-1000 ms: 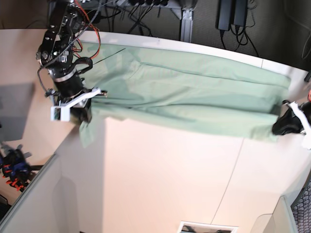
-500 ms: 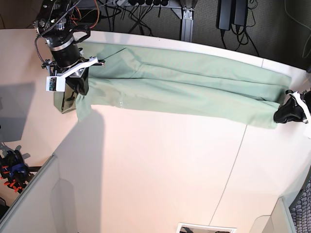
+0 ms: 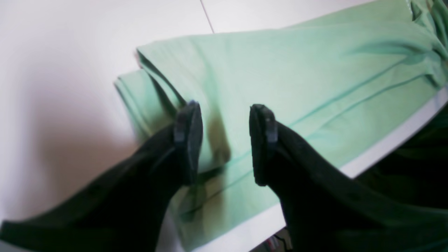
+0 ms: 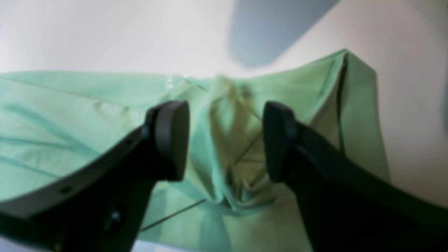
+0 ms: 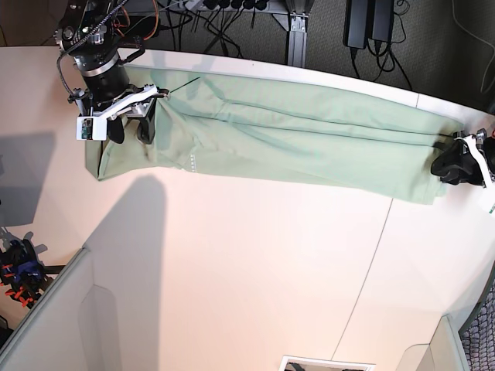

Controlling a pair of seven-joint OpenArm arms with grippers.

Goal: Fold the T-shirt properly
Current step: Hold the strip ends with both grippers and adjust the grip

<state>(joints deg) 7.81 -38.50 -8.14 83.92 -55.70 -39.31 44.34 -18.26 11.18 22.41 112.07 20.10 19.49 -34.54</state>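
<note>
T-shirt (image 5: pixel 294 139): pale mint-green soft fabric, folded lengthwise into a long narrow band with layered edges and shallow creases, lying flat along the far side of the smooth white counter (image 5: pixel 255 270). Right pincer (image 4: pixel 224 140): black, jaws wide apart over the bunched collar end, holding nothing; a second ago it gripped that end, whose hanging flap now lies flat. Left pincer (image 3: pixel 224 143): black, jaws parted over the opposite stacked end, nothing between them.

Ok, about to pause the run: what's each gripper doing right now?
Left gripper: open, holding nothing, above the T-shirt.
Right gripper: open, holding nothing, above the bunched fabric.
</note>
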